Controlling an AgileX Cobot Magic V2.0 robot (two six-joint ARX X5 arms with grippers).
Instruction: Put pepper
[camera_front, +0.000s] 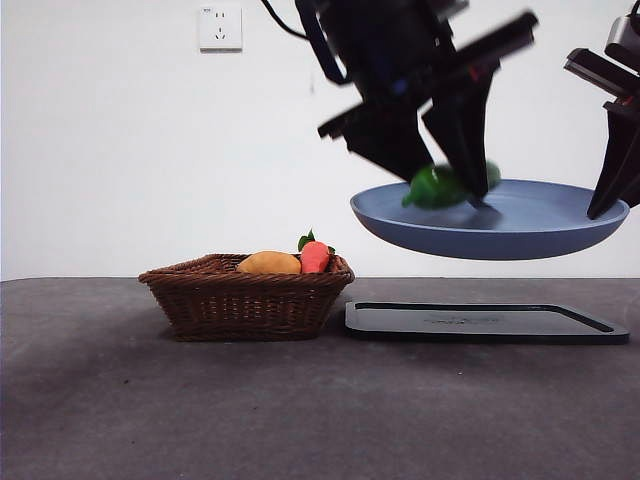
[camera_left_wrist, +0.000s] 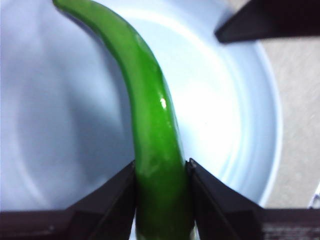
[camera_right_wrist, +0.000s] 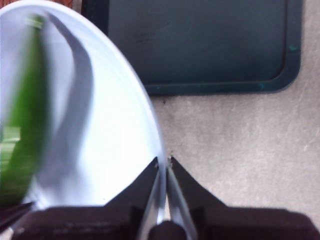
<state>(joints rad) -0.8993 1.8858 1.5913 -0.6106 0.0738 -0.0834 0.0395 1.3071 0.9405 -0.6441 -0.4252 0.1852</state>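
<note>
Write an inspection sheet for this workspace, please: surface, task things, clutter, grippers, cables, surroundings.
Surface: dark grey table.
Job's things: green pepper held over the blue plate; the plate is in the air above the black tray.
Clutter: wicker basket with an orange-yellow fruit and a red fruit.
Grippers: left gripper shut on the pepper; right gripper pinches the plate rim.
Cables: black cable at the top arm.
Surroundings: white wall, one socket.

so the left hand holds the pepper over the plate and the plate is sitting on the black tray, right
Not quite. The front view shows the plate held in the air above the tray, gripped at its rim by the right hand. The left hand does hold the pepper over it.
</note>
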